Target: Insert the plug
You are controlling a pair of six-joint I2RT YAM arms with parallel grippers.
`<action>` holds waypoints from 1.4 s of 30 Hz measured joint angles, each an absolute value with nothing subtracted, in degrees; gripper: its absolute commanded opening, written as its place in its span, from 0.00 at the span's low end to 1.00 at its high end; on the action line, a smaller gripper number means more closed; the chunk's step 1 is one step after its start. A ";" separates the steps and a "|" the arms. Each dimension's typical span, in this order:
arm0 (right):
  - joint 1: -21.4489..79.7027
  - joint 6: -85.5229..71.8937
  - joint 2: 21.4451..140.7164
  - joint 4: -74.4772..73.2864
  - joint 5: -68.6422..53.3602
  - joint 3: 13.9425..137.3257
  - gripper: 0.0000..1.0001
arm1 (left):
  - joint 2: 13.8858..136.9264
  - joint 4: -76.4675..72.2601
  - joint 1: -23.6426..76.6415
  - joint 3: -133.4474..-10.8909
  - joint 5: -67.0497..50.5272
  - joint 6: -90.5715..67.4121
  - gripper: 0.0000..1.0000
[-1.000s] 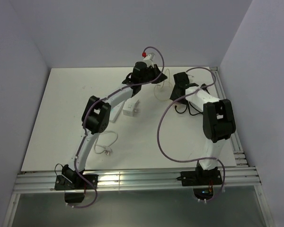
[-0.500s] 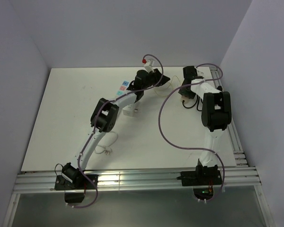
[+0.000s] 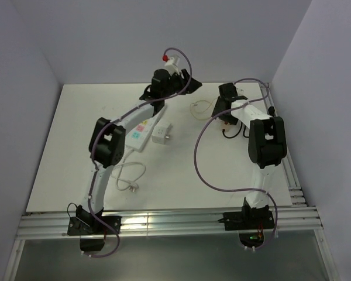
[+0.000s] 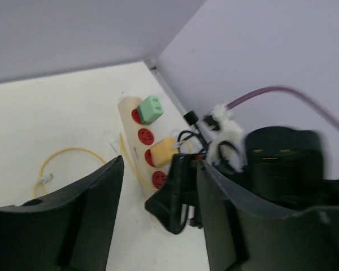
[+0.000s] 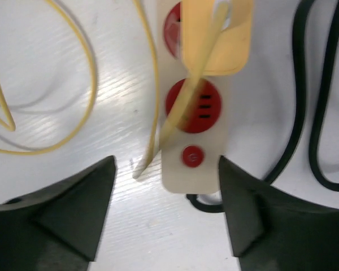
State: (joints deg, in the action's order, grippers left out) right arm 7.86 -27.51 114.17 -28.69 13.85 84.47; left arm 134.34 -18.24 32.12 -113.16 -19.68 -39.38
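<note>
The plug [image 5: 217,39] sits in the strip [image 5: 195,164] near the table's [image 3: 76,146] far right corner (apparently fully home). The right gripper [image 5: 165,169] hangs above it, spread and empty, so nothing tugs it. The left gripper [image 4: 158,169], also spread and empty, hovers aside, giving room.

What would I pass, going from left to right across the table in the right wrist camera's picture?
A loop of yellow cable → cream power strip with red sockets → black cable. The yellow plug sits on the strip, so it is left out.
</note>
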 measured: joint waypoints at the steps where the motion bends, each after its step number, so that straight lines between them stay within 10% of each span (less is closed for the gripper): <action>1: 8.32 -27.40 113.93 -28.73 13.61 84.44 0.88 | 130.98 -17.85 31.48 -110.76 -19.70 -39.16 0.63; 9: 8.82 -27.14 106.06 -28.86 11.25 76.34 0.91 | 102.52 -13.87 20.36 -87.96 -17.56 -38.52 0.99; 21: 26.74 -28.69 93.41 -31.68 9.67 71.53 0.95 | 90.61 2.17 13.08 -70.26 -4.05 -37.74 1.00; 42: 40.40 -30.20 127.81 -46.28 8.19 116.14 1.00 | 93.93 2.87 7.86 -54.85 -4.80 -38.13 1.00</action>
State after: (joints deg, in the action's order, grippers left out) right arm 40.40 -30.20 127.81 -46.28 8.19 116.14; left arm 93.93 2.87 7.86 -54.85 -4.80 -38.13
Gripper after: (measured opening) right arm 0.997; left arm 0.995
